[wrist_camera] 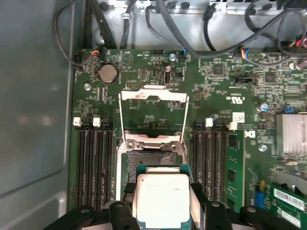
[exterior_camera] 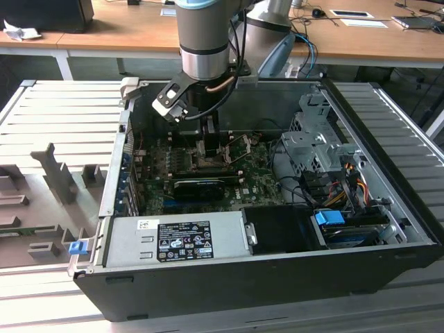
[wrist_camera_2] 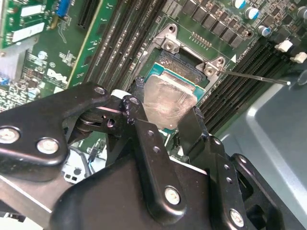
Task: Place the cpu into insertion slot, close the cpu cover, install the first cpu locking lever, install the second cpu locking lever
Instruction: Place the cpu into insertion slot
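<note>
The fingers (wrist_camera: pixel 128 190) are spread wide on two opposite edges of the cpu (wrist_camera: pixel 162 200), so the gripper (wrist_camera_2: pixel 165 109) carries the chip flat, pale face up. The chip lies partly over the insertion slot (wrist_camera: pixel 149 160), whose dark pin grid is still exposed and not yet filled. The cpu cover (wrist_camera: pixel 153 94) is swung open, clear of the socket. In the exterior view the arm reaches into the computer case (exterior_camera: pixel 277 277) near its far wall. Placing is the step in hand. It likely calls for squaring the chip to the socket and lowering it level.
</note>
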{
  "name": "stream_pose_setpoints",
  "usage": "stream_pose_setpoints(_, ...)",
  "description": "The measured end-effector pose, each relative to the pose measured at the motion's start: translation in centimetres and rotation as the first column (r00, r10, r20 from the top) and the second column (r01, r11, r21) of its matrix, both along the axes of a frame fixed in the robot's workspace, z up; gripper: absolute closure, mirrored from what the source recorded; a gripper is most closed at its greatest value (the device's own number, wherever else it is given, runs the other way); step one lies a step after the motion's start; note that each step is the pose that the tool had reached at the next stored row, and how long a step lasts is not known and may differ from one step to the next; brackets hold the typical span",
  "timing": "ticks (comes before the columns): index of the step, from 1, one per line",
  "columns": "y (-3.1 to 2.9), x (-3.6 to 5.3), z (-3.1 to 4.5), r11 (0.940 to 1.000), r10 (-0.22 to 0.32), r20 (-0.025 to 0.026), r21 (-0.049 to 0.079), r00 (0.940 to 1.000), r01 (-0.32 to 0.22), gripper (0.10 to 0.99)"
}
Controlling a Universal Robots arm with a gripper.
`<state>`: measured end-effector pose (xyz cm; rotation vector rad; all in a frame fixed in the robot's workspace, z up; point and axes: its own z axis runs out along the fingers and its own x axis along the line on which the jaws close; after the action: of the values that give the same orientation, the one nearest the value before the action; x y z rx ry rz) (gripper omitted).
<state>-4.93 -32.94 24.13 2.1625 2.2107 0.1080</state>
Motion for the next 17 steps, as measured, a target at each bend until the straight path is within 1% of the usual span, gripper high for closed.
stream_pose_setpoints(4, 0.04, 0.00, -0.30, 1.0000, 0.003, -0.0001, 0.000, 1.0000, -0.003, 0.561)
stream_pose_setpoints(12, 0.05, 0.03, -0.43, 1.0000, 0.003, 0.0000, 0.000, 1.0000, -0.003, 0.561)
stream_pose_setpoints(17, 0.11, 0.35, -0.68, 1.0000, 0.003, 0.0000, 0.000, 1.0000, -0.003, 0.561)
